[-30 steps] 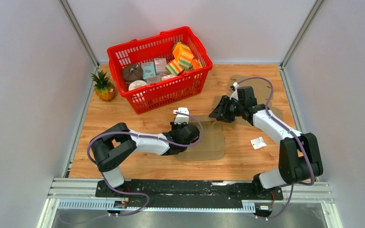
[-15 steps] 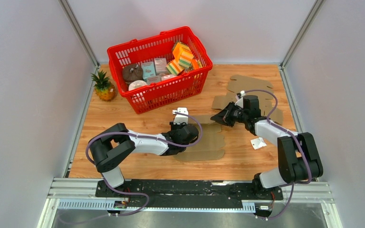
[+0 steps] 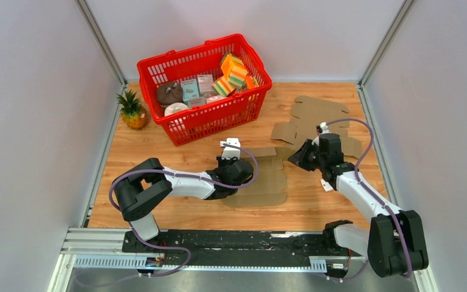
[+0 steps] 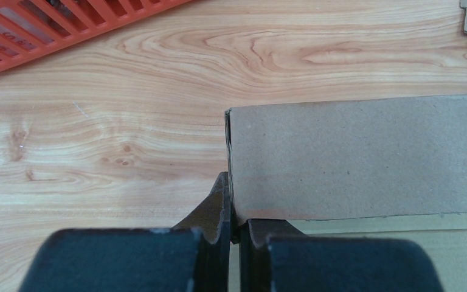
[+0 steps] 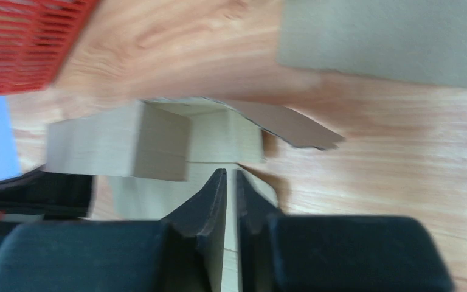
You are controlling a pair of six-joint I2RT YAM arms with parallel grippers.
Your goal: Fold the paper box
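The paper box [image 3: 267,182] is a brown cardboard blank lying flat mid-table, partly folded. My left gripper [image 3: 241,180] rests at its left edge. In the left wrist view this gripper [image 4: 233,214] is shut on the near corner of an upright flap [image 4: 352,158]. My right gripper [image 3: 304,159] hovers just off the box's back right corner, touching nothing. Its wrist view is blurred: the gripper [image 5: 231,176] is open by a thin slit with nothing in it. Ahead of it are the box's raised wall [image 5: 121,149] and a loose flap [image 5: 292,125].
A red basket [image 3: 219,118] full of goods stands at the back, and a small pineapple [image 3: 132,109] to its left. Spare flat cardboard blanks [image 3: 316,115] lie at the back right. A small white packet [image 3: 326,185] lies under my right forearm. Grey walls close in both sides.
My right gripper has drawn back from the box's back right corner, towards the right and the near edge. My left gripper has kept its hold and has not moved.
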